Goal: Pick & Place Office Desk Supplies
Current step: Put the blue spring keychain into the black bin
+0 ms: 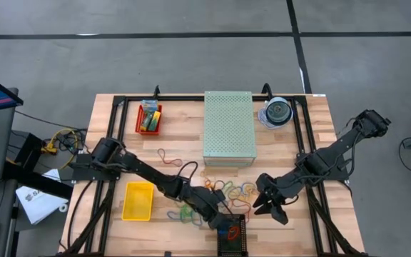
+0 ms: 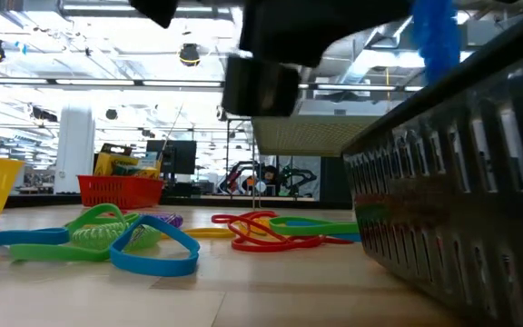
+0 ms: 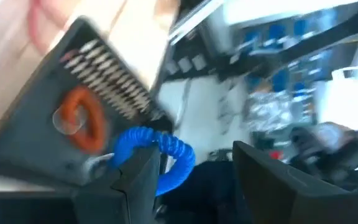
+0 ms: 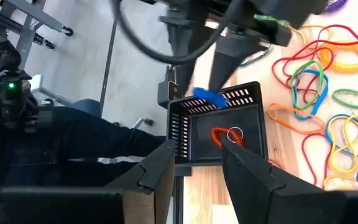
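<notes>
While my left gripper (image 3: 185,180) hangs just above the black slotted bin (image 1: 232,235), one of its fingers (image 3: 138,177) has a blue coiled band (image 3: 157,155) draped over it, the fingers parted rather than pinching it. An orange coiled band (image 4: 224,137) already lies inside that bin. Beside the bin, my right gripper (image 1: 268,203) waits with fingers apart, holding nothing. Beyond the bin, rubber bands (image 1: 223,189) lie scattered across the table (image 1: 291,143).
</notes>
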Motion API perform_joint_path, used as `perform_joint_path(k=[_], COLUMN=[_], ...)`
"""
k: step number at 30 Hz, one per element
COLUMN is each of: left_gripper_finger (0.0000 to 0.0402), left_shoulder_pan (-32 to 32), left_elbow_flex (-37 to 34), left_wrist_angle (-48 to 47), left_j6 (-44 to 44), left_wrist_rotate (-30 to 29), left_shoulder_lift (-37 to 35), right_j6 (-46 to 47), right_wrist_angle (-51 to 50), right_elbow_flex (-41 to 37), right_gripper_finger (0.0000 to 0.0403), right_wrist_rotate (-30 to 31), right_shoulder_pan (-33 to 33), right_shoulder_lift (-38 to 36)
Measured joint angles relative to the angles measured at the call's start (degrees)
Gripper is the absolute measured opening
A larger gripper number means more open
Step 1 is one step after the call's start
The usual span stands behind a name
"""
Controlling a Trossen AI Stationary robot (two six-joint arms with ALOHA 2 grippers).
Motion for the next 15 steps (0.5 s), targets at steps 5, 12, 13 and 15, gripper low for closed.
perform_joint_path(k=[5,12,13,15], left_gripper_finger=[0.0195,0.0195,0.0195,0.0195], left_shoulder_pan=[0.32,1.82,1.91,1.94], left_elbow_flex=[2.92,3.22,3.25,3.2], left_wrist_angle=[-5.86,-8.23,-7.77,-6.08], left_j6=[4.25,4.18,4.18,4.72], left_wrist_rotate=[0.79,-0.02,0.4,0.49], left_shoulder_lift=[0.48,0.46,0.37,0.37], right_j6=[-0.16,-0.61,-0.61,-0.61], right_wrist_angle=[-0.01,-0.02,-0.01,-0.02], right_elbow_flex=[0.0,0.0,0.0,0.0], right_gripper_finger=[0.0128,0.0128,0.0128,0.0128], right_wrist_rotate=[-0.05,-0.33,-0.42,-0.44], right_shoulder_pan=[0.0,0.0,0.0,0.0], right_shoulder_lift=[0.0,0.0,0.0,0.0])
